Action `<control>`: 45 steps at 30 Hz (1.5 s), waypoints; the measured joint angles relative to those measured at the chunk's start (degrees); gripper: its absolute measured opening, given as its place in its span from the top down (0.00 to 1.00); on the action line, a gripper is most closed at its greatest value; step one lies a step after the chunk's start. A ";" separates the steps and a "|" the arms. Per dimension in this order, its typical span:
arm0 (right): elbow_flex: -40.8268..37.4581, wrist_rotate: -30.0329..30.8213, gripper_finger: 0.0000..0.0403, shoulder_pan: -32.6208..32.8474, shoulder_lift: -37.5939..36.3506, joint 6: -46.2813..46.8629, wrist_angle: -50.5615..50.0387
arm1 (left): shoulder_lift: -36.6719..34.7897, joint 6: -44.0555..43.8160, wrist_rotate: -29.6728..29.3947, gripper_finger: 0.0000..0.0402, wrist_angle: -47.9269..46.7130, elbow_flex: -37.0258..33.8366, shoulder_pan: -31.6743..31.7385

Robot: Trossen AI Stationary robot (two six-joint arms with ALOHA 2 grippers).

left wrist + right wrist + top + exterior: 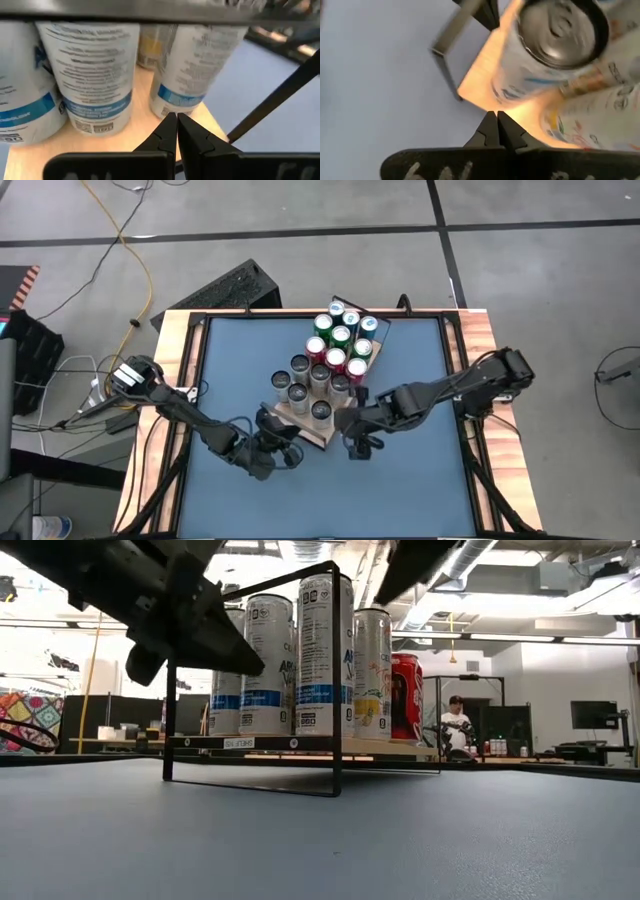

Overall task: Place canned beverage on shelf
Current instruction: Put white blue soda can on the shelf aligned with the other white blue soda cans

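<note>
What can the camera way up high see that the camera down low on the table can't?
Only the high view shows every can top on the shelf: green cans, red cans and silver cans. It also shows both arms whole, with the left gripper and right gripper, both shut and empty, by the shelf's near end.

Only the low view shows the cans' printed sides, the space under the shelf, and a person in the room behind.

Both show cans standing upright on the shelf on the blue tabletop.
</note>
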 joint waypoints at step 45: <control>-1.86 1.48 1.00 -5.61 4.93 -4.50 15.21 | -3.19 2.42 0.31 1.00 -1.28 -0.02 -3.03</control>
